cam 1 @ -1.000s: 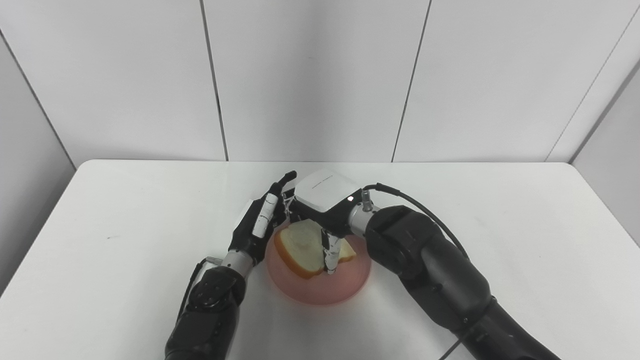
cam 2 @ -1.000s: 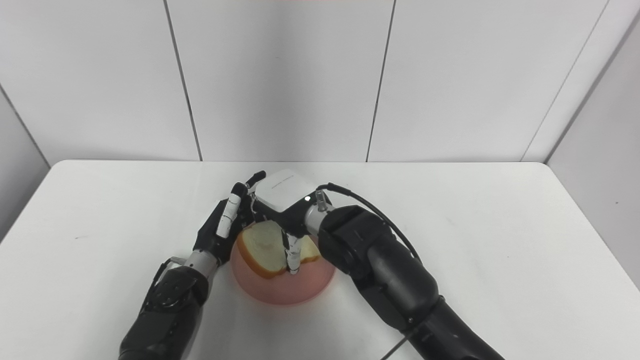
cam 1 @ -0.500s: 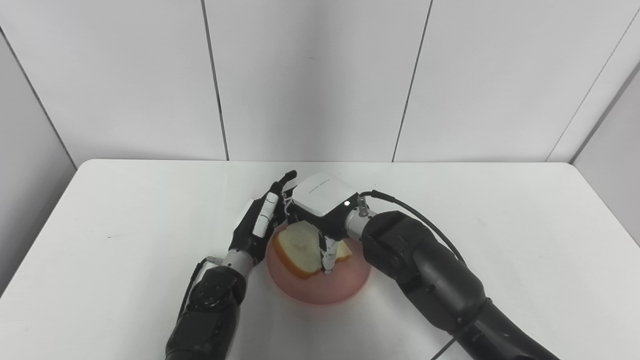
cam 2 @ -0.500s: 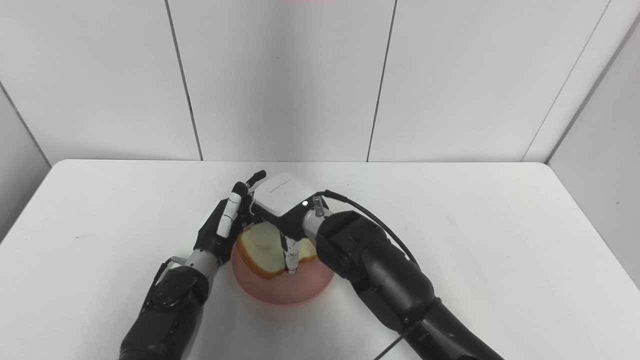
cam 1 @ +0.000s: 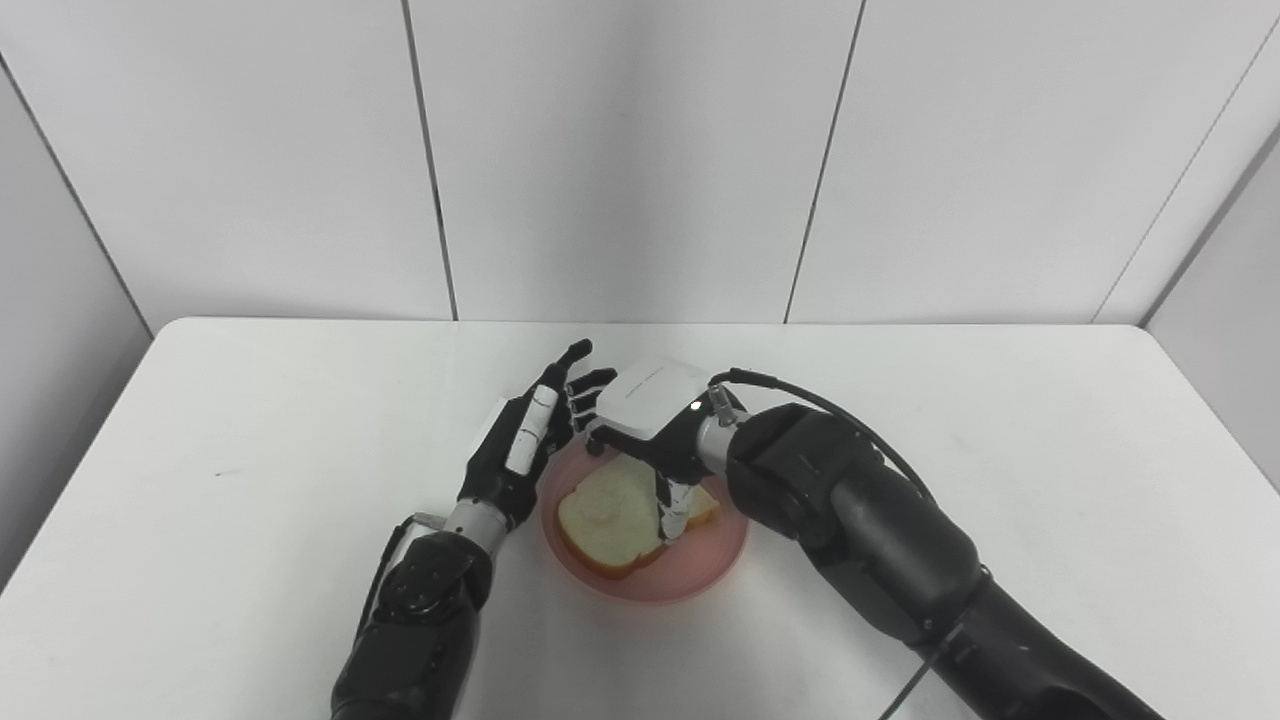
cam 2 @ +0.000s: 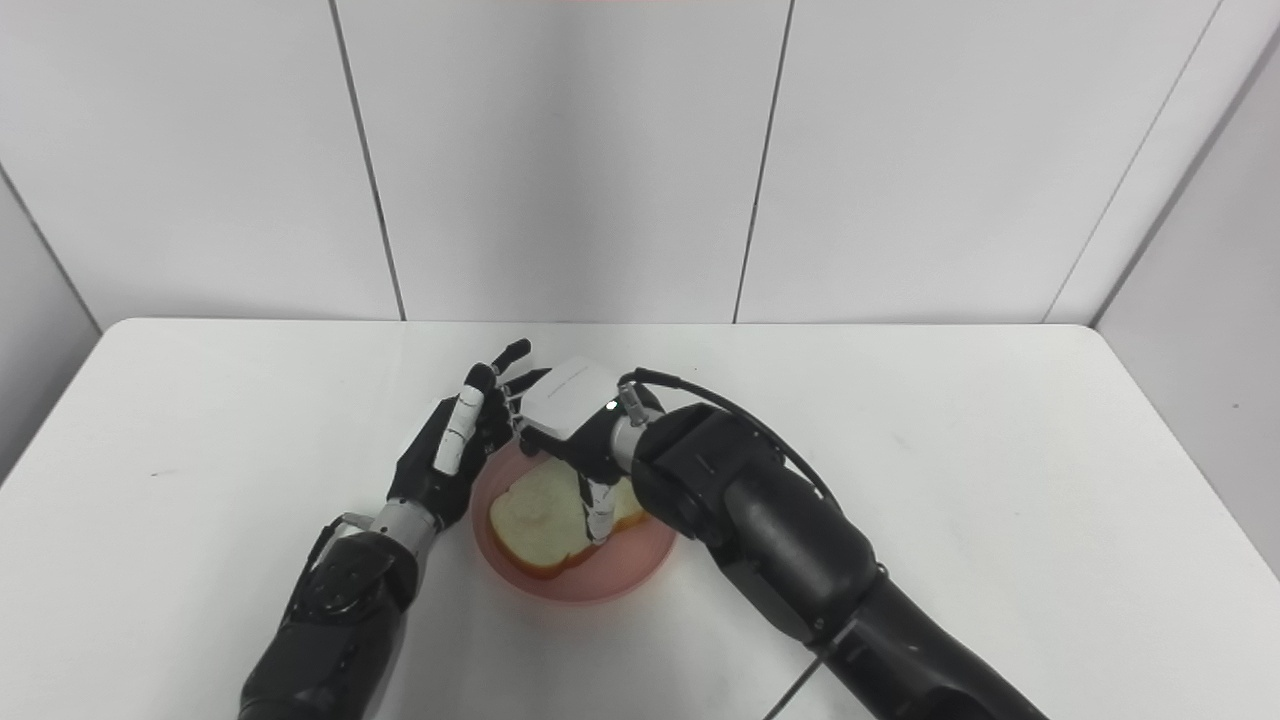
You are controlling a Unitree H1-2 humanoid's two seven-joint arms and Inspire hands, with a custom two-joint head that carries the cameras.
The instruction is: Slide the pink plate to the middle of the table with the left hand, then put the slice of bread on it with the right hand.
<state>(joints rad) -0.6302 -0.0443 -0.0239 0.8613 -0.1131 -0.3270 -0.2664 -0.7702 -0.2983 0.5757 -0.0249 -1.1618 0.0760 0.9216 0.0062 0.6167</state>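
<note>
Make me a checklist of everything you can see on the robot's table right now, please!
Surface: white table, a small dark speck near its left side.
Job's things: slice of bread lies flat on the pink plate, near the table's middle.
Clutter: nothing seen.
Hands: left hand open, beside the plate's left rim; right hand over the bread, one finger touching it, grip unclear.
Cables: black cable loops over the right wrist.
Surroundings: pale wall panels behind.
</note>
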